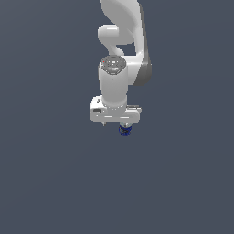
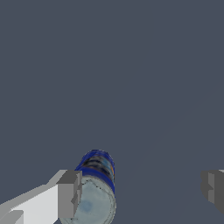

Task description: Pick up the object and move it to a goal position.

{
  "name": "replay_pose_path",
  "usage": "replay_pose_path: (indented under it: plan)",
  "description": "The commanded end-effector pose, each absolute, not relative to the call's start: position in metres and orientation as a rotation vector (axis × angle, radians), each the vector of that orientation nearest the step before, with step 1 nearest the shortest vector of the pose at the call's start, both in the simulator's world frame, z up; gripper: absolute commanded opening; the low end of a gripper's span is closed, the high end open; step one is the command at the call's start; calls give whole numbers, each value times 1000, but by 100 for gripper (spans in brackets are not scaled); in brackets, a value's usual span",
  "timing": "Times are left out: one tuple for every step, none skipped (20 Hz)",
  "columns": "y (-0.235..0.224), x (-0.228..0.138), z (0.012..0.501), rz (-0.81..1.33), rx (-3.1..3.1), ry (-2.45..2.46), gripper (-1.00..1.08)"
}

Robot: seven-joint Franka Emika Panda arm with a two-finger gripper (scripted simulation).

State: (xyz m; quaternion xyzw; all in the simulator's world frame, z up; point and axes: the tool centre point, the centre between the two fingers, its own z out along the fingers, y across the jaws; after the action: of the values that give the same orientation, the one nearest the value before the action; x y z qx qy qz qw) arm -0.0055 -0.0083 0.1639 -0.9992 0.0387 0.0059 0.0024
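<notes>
The object [image 2: 97,175] is a small dark blue can-like item with a pale grey-blue top. In the wrist view it stands partly under one grey finger pad [image 2: 70,192] and far from the other pad [image 2: 213,187]. My gripper [image 2: 142,190] is open wide but not around it. In the exterior view the object [image 1: 124,131] shows as a tiny blue spot just under the white hand, and my gripper [image 1: 122,127] is lowered over it, fingers mostly hidden by the hand. No goal marker shows.
The white arm [image 1: 119,55] reaches down from the top of the exterior view. A plain dark grey-blue floor [image 1: 55,173] lies all around, with no other objects in sight.
</notes>
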Motion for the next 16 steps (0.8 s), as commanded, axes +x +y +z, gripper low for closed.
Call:
replay_pose_path:
  plan:
    - [-8, -6, 164, 19, -3134, 121, 100]
    - [-9, -6, 164, 18, -3135, 122, 100]
    - [-10, -5, 164, 17, -3137, 125, 100]
    - [-13, -5, 164, 15, -3139, 129, 100]
    - [-16, -5, 164, 12, -3143, 135, 100]
    - [-21, -4, 164, 8, -3148, 143, 100]
    - [-26, -4, 164, 4, -3153, 153, 100]
    - [-30, -3, 164, 0, -3157, 162, 100]
    - [-34, -3, 164, -2, -3160, 169, 100]
    - [-37, -2, 164, -4, -3162, 175, 100]
    - [-38, -1, 165, -4, -3163, 179, 100]
    - [-38, -1, 165, -4, -3163, 180, 100]
    - [-38, -1, 165, -4, -3162, 178, 100]
    - [-37, -2, 165, -3, -3162, 175, 100]
    - [-35, -3, 164, -3, -3161, 171, 100]
    - [-33, -3, 163, -3, -3161, 166, 100]
